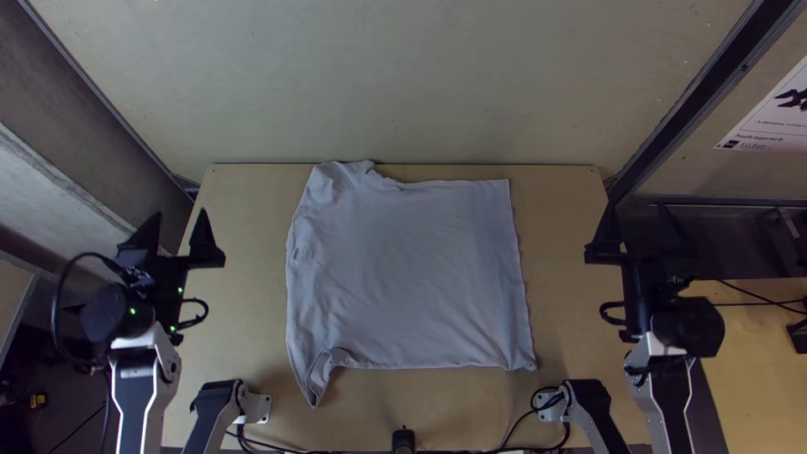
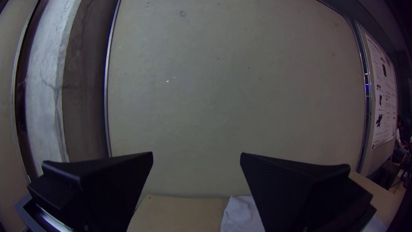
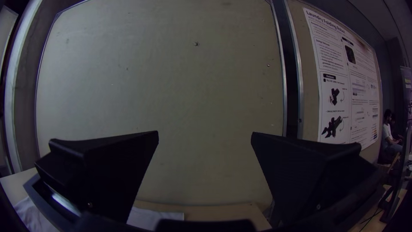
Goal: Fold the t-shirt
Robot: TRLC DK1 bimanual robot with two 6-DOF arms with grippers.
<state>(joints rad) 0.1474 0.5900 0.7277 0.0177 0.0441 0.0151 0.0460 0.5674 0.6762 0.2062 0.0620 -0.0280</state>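
Light wooden table (image 1: 244, 252). Pale t-shirt (image 1: 412, 269) on table's middle, spread, near-left corner rumpled. Left gripper (image 1: 181, 215) at table's left edge, right gripper (image 1: 636, 210) at its right edge; both spread wide, gripping nothing.

Two black grippers with tapering fingers, the left gripper (image 1: 179, 213) and the right gripper (image 1: 636, 207), carry two fingers each, four in all, each pair standing apart. Behind them come two silver-grey jointed arms, the left arm (image 1: 136, 382) and the right arm (image 1: 668, 391), one per claw. Between the claws lie one pale grey cloth t-shirt (image 1: 403, 269) and one light wooden rectangular table (image 1: 555, 252). To the right gripper's right hangs one white printed paper poster (image 1: 769, 122).
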